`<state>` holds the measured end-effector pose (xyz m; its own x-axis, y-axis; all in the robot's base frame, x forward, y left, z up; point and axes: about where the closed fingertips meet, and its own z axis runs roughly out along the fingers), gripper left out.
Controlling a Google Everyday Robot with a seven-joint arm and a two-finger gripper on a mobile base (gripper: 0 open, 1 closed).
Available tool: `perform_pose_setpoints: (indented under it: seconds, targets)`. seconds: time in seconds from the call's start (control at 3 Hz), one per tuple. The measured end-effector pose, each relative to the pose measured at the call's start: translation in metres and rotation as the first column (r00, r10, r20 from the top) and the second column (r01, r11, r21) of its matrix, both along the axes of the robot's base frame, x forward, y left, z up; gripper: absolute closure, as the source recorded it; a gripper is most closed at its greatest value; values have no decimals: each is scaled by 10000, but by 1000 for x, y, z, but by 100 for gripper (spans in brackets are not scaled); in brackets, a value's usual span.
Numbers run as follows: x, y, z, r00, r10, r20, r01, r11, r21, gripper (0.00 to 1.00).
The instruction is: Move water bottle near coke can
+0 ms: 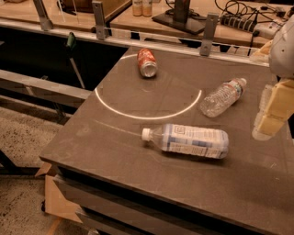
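Claw (270, 114) at R edge of view, above the table's (115, 151) far R side, partly cut off by the frame. Pale yellowish blocks under a white arm segment. Claw state: we cannot tell whether spread or closed. We see it touching neither bottle nor can; whether anything sits in it, we cannot tell.

Water bottle (223, 97) lies on its side on the table, cap toward upper R, base toward lower L. Its base is just outside the R end of a white arc (147, 117) marked on the tabletop. It sits L of the claw, apart from it.

Can (147, 62) also on its side, near the back edge of the table, silver end facing the front. It lies at the top of the arc's curve, well apart from the water bottle.

Big bottle (190, 141), blue-and-white label, on its side nearer the front, white cap pointing L. It lies below the arc, btwn the water bottle and the front edge, touching neither.

Bg: bench w/ cables (239, 11) behind a rail.
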<state>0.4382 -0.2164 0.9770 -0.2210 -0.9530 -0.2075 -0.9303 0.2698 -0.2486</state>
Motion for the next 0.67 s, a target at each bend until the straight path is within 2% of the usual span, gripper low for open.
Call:
perform_pose_setpoints:
  seconds: [0.33,0.67]
  targets:
    - [0,0,0,10000,0,2,0,10000,0,0]
    - [4,5,5,9996,151,244,-154,9998,139,0]
